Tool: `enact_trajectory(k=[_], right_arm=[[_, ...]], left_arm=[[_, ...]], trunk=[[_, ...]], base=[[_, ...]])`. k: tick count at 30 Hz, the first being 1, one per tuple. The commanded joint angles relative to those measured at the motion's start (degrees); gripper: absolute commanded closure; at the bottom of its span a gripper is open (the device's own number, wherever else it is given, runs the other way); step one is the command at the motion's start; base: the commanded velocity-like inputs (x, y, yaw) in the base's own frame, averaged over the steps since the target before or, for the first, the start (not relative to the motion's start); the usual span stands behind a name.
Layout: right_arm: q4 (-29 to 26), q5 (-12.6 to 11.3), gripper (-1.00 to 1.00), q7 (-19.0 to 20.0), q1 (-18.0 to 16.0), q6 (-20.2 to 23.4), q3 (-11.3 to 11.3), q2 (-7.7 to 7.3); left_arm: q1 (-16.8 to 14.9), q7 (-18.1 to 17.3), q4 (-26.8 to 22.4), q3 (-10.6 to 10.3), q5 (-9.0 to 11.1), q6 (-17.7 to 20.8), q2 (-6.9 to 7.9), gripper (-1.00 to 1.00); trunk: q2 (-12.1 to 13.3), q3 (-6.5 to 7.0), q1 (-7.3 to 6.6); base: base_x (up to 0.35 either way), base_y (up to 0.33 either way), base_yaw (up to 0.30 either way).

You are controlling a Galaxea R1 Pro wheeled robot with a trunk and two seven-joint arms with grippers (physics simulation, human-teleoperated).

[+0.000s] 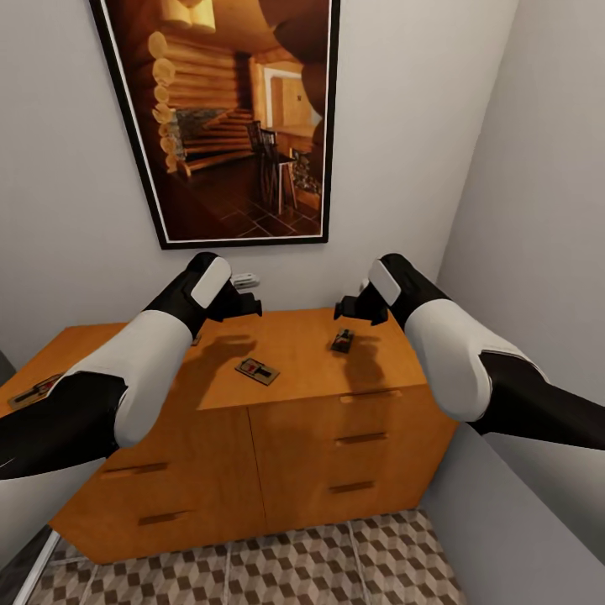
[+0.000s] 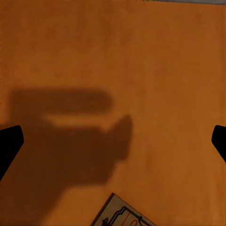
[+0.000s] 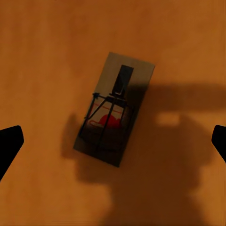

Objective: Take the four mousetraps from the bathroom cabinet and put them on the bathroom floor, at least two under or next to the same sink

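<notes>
Four mousetraps (image 1: pixel 257 370) (image 1: pixel 342 340) (image 1: pixel 34 391) on cabinet (image 1: pixel 294 420); two end effectors (image 1: pixel 239 304) (image 1: pixel 353 307) above.

Pale grey walls (image 1: pixel 67 168) are meeting in a corner. A large black-framed picture (image 1: pixel 227 118) of a log-cabin interior is hanging tilted on the back wall. Below, brown, beige and white cube-patterned floor tiles (image 1: pixel 319 563) are showing, with soft light falling from above.
</notes>
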Motion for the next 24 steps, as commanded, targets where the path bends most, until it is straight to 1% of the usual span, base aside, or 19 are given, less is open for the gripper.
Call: enact_trajectory(k=[1, 7, 8, 9, 12, 14, 17, 20, 24], right_arm=[[0.01, -0.02, -1.0, -0.01, 0.01, -0.04, 0.0, -0.04], [0.02, 0.01, -1.0, -0.14, 0.03, -0.26, -0.01, -0.11], [0.36, 0.33, -1.0, -0.47, 0.36, -0.59, -0.35, -0.44], [0.68, 0.16, -1.0, -0.79, 0.69, -0.9, -0.65, -0.4], [1.65, 0.1, -1.0, -1.75, 1.67, -1.86, -0.63, -0.25], [2.29, -0.06, -1.0, -1.73, 2.26, -2.5, -0.46, 0.0], [2.15, -0.04, -1.0, -0.77, 2.04, -1.52, -0.37, -0.08], [1.9, 0.09, -1.0, 0.05, 3.02, -0.57, -0.23, -0.04], [1.94, 0.21, -1.0, 0.16, 4.32, -0.35, -0.16, 0.09]], left_arm=[[0.0, 0.0, 0.03, -0.01, 0.0, 0.0, 0.0, -1.0], [0.0, 0.0, 0.18, -0.04, 0.0, 0.0, 0.01, -1.0], [0.33, -0.33, 0.51, 0.05, 0.33, -0.33, -0.29, -1.0], [0.66, -0.37, 0.83, 0.08, 0.74, -0.67, -0.41, -1.0], [1.63, -0.35, 0.71, 0.09, 1.54, -0.92, -0.45, -1.0], [2.28, -0.29, 0.06, 0.08, 0.89, -0.79, -0.52, -1.0], [3.25, -0.39, -0.9, 0.06, 0.01, -0.84, -0.5, -1.0], [4.21, -0.62, -1.59, 0.05, -0.31, -0.91, -0.46, -1.0], [5.16, -0.72, -1.72, 0.05, -0.44, -1.05, -0.48, -1.0]], trunk=[[0.0, 0.0, 0.0], [0.0, 0.0, 0.0], [0.0, 0.0, 0.0], [0.0, 0.0, 0.0], [0.0, 0.0, 0.0], [0.0, 0.0, 0.0], [0.0, 0.0, 0.0], [0.0, 0.0, 0.0], [0.0, 0.0, 0.0]], base=[[0.0, 0.0, 0.0], [0.0, 0.0, 0.0], [0.0, 0.0, 0.0], [0.0, 0.0, 0.0], [0.0, 0.0, 0.0], [0.0, 0.0, 0.0], [0.0, 0.0, 0.0], [0.0, 0.0, 0.0], [0.0, 0.0, 0.0]])
